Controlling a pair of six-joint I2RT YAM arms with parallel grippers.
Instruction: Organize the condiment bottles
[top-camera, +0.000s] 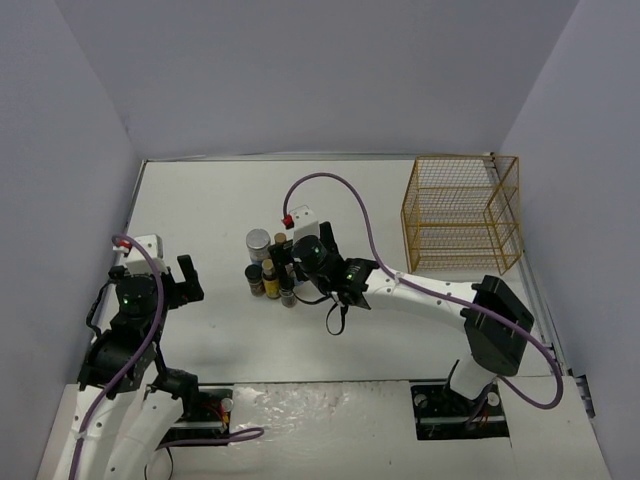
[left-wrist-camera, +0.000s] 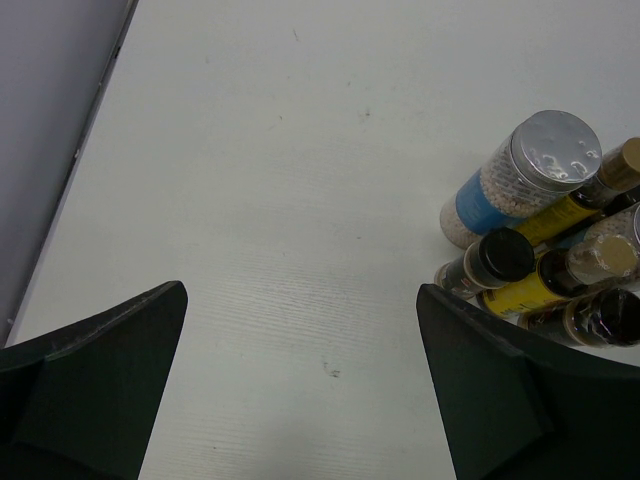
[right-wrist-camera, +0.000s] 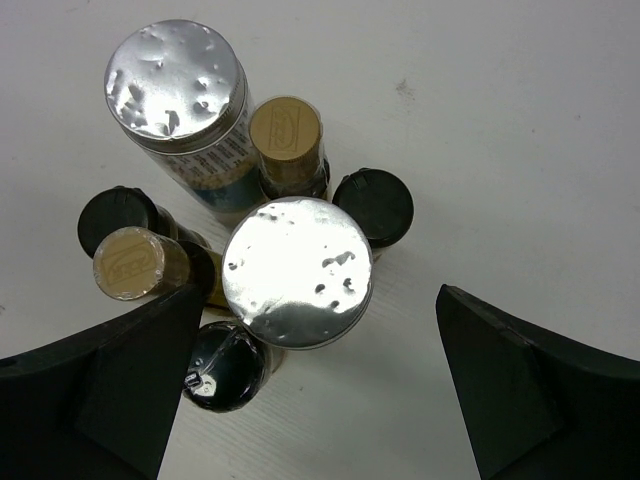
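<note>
White table (top-camera: 220, 200); seven bottles (top-camera: 268, 268) bunched mid-table, wire basket (top-camera: 460, 215) holds none, so sorting looks barely begun. Right gripper (right-wrist-camera: 320, 370) gapes empty above them; left gripper (left-wrist-camera: 300, 380) open, empty

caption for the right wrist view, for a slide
Open right gripper above seven clustered condiment bottles, straddling a silver-lidded jar

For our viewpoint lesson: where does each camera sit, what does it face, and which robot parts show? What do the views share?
Top external: above, behind the bases, facing down on table, jar cluster, wire basket; left pincer, right pincer show.
Left wrist: faces down on table, cluster at right edge; own fingers at bottom corners.
Right wrist: directly above the cluster's lids; own fingers at bottom corners.
Shared: all three show the jar cluster.
</note>
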